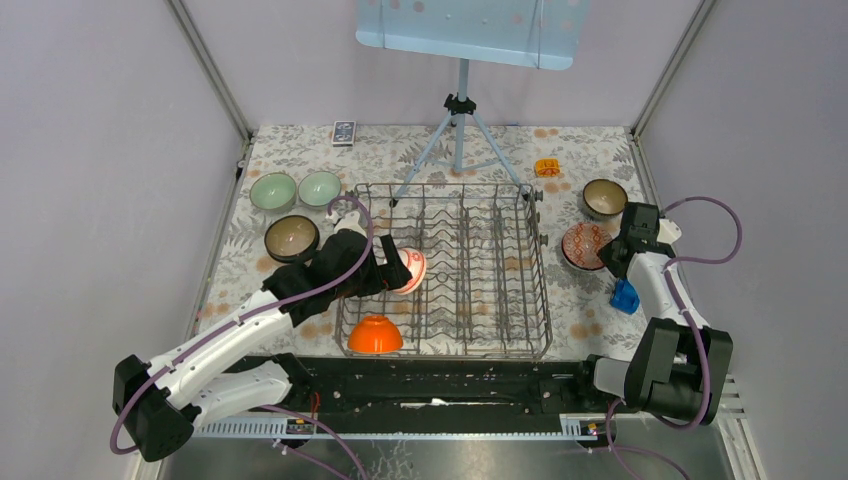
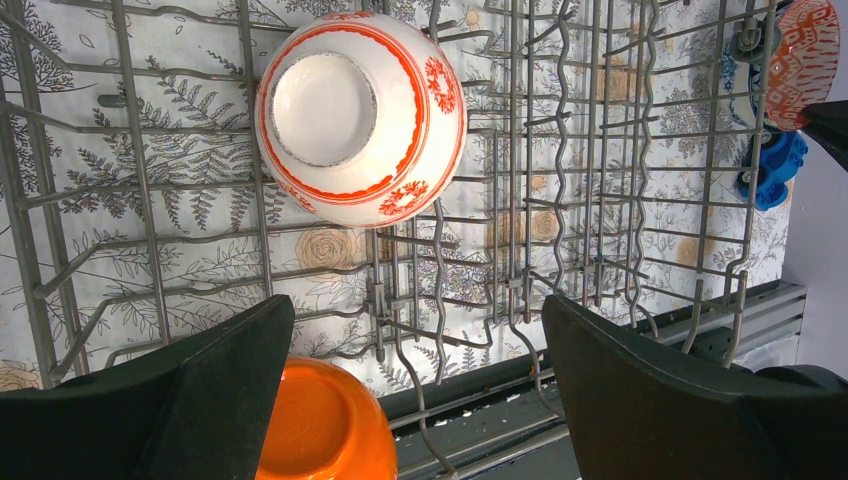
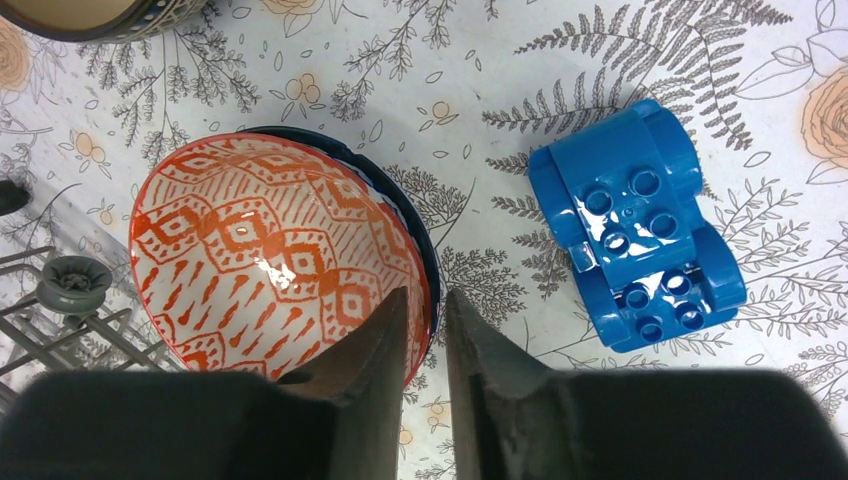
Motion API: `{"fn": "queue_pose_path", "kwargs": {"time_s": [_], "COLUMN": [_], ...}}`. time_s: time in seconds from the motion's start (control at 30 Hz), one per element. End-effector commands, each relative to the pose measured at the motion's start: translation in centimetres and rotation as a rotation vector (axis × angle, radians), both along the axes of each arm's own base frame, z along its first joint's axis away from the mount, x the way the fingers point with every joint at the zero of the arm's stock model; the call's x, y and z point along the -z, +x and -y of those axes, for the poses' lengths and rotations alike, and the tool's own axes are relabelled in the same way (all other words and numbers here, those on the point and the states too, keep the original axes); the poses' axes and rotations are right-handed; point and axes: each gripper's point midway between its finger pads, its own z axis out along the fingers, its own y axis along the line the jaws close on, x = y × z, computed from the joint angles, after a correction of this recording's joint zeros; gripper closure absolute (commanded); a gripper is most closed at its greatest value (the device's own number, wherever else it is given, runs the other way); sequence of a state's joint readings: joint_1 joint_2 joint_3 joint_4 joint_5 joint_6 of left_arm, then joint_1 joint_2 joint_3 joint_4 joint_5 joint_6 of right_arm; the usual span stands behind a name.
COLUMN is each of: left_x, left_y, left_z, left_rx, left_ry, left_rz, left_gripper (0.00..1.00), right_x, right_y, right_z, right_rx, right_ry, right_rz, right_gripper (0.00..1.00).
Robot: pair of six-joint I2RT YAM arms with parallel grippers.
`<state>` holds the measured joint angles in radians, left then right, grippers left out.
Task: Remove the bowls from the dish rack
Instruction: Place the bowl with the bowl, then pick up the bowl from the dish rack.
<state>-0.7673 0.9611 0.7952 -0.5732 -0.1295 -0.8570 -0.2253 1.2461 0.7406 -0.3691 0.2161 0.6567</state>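
Bowls [image 1: 375,335] seen in dish rack [image 1: 500,270] beneath left gripper [image 2: 415,310], jaws spread wide.
Red-and-white bowl [image 2: 360,115], half hidden from above, is shown upturned at 12 o'clock by left wrist; right gripper [image 3: 427,300] jaws are set narrow at rim of patterned bowl [image 3: 270,255], grip unclear.

Likely a robotics lab test cell: plain walls [image 1: 90,150] on metal framing [image 1: 210,70] enclose a cloth-covered bench [image 1: 580,300], with a panel [image 1: 470,30] on a tripod [image 1: 460,130].

The left arm [image 1: 215,340] and right arm [image 1: 665,290] share white links, black joints and purple cables [image 1: 715,262].
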Motion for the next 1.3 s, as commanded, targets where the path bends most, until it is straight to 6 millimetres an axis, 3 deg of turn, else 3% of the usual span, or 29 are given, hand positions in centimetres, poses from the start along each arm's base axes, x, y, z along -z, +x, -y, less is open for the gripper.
{"fn": "queue_pose_path", "kwargs": {"time_s": [0.0, 0.07, 0.17, 0.3, 0.4, 0.47, 0.57, 0.63, 0.73, 0.87, 1.07, 1.27], "left_x": [-1.1, -1.1, -1.5, -2.3, -3.0, -3.5, -4.5, -4.9, -5.0, -4.6, -3.6, -1.9], "left_y": [0.6, 0.6, 0.8, 1.1, 1.4, 1.7, 2.0, 2.0, 2.0, 1.8, 0.7, 1.8], "left_z": [0.5, 0.4, 0.4, -0.1, -0.9, -1.7, -2.6, -3.0, -3.5, -4.0, -4.6, -5.0], "left_rx": [0.003, 0.005, 0.004, -0.005, -0.021, -0.038, -0.052, -0.048, -0.028, 0.01, 0.044, -0.041], "left_ry": [-0.035, -0.032, -0.031, -0.01, 0.029, 0.054, 0.083, 0.102, 0.131, 0.179, 0.218, 0.237], "left_rz": [0.041, 0.044, 0.058, 0.085, 0.113, 0.14, 0.184, 0.211, 0.239, 0.258, 0.213, 0.187], "left_gripper": [0.01, 0.01, 0.01, 0.01, 0.01, 0.01, 0.01, 0.01, 0.01, 0.01, 0.02, 0.03], "right_x": [-1.0, -2.1, -4.5, -8.6, -13.3, -16.6, -21.3, -23.2, -23.0, -20.0, -15.1, -11.5], "right_y": [0.1, 0.2, 0.7, 1.7, 2.8, 3.3, 3.3, 2.4, -0.1, -2.9, -4.5, -4.3], "right_z": [0.1, 0.3, 0.4, -0.9, -3.1, -5.8, -12.2, -17.1, -23.7, -29.8, -34.4, -37.2], "right_rx": [0.001, -0.002, -0.015, -0.064, -0.156, -0.258, -0.519, -0.716, -0.961, -1.078, -1.14, -1.071], "right_ry": [-0.005, -0.018, -0.033, -0.042, -0.087, -0.1, -0.054, 0.011, 0.107, 0.226, 0.493, 0.661], "right_rz": [0.015, 0.031, 0.076, 0.17, 0.282, 0.386, 0.565, 0.635, 0.655, 0.655, 0.574, 0.557], "right_gripper": [0.66, 0.54, 0.44, 0.41, 0.41, 0.41, 0.42, 0.43, 0.42, 0.35, 0.2, 0.19]}}
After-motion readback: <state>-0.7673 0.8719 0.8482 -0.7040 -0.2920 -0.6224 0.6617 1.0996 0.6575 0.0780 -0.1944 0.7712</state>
